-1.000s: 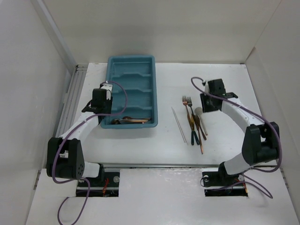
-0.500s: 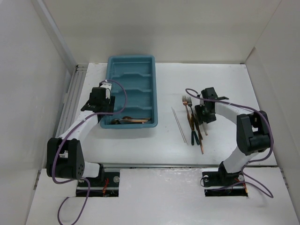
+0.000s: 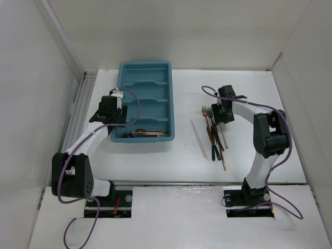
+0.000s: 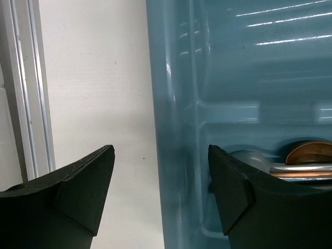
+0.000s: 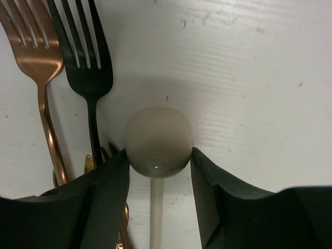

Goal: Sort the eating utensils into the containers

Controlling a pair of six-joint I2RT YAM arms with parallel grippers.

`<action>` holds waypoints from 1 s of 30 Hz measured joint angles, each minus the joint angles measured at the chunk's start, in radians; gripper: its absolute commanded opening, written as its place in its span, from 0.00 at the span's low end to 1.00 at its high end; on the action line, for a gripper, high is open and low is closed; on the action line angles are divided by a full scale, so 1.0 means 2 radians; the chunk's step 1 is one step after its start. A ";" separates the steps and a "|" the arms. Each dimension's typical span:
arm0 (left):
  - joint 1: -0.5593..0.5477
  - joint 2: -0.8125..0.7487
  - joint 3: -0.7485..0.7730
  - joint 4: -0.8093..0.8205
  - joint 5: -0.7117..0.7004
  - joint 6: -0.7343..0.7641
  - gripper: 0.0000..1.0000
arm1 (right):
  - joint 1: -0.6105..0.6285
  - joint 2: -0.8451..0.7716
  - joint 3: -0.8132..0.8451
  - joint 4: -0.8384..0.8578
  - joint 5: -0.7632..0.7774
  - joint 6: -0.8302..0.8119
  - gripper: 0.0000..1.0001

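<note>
- While most of the cutlery lies bunched on the table point(image 3: 176, 161) to the right of the tray point(image 3: 145, 64), the right gripper point(image 5: 158, 154) hangs straight down over the silver spoon point(image 5: 158, 137), so its wrist camera looks along the handle.
- Its fingers point(image 5: 109, 187) stand apart, one on each side of the round bowl and close against it. I judge this a lining-up for a pinch, since nothing is lifted.
- A copper fork point(image 5: 36, 52) and a dark fork point(image 5: 85, 57) lie just beside the bowl, which is likely why the jaws come in narrow rather than wide.
- The right arm reaches forward with its elbow bent sharply and its wrist folded down over the pile. Thin chopsticks point(image 3: 198, 137) lie just left of that pile.
- The left gripper point(image 4: 161, 171) hovers over the tray's left wall, fingers apart and holding nothing, one over the table and one over the nearest compartment.
- Copper pieces point(image 3: 148, 133) already lie in that compartment, so the sorting looks partly done.
</note>
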 measured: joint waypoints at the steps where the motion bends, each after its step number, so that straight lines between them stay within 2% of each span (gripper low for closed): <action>1: 0.000 0.000 0.001 -0.001 0.000 0.000 0.70 | 0.000 0.004 0.005 0.001 0.001 0.000 0.47; 7: 0.000 0.000 0.009 -0.008 0.002 -0.001 0.70 | 0.000 0.011 0.014 0.000 0.004 -0.002 0.18; 8: 0.000 0.000 0.012 -0.009 0.002 -0.001 0.70 | 0.000 0.011 0.014 0.000 0.005 -0.002 0.05; 9: 0.000 0.000 0.014 -0.010 0.003 -0.002 0.70 | 0.000 0.011 0.014 0.000 0.009 -0.004 0.02; 17: 0.000 0.000 0.021 -0.013 0.008 -0.002 0.71 | 0.024 -0.022 0.029 -0.018 0.096 -0.044 0.02; 21: 0.000 0.000 0.021 -0.014 0.008 -0.006 0.71 | 0.103 -0.086 0.069 -0.007 0.123 -0.085 0.02; 26: 0.000 0.000 0.021 -0.020 -0.004 -0.035 0.71 | 0.275 -0.144 0.107 0.114 0.041 -0.142 0.03; 28: 0.000 0.000 0.021 -0.025 -0.014 -0.057 0.71 | 0.324 -0.141 0.114 0.170 -0.013 -0.147 0.04; 30: 0.000 0.000 0.021 -0.032 -0.024 -0.078 0.71 | 0.346 -0.121 0.129 0.217 -0.072 -0.149 0.04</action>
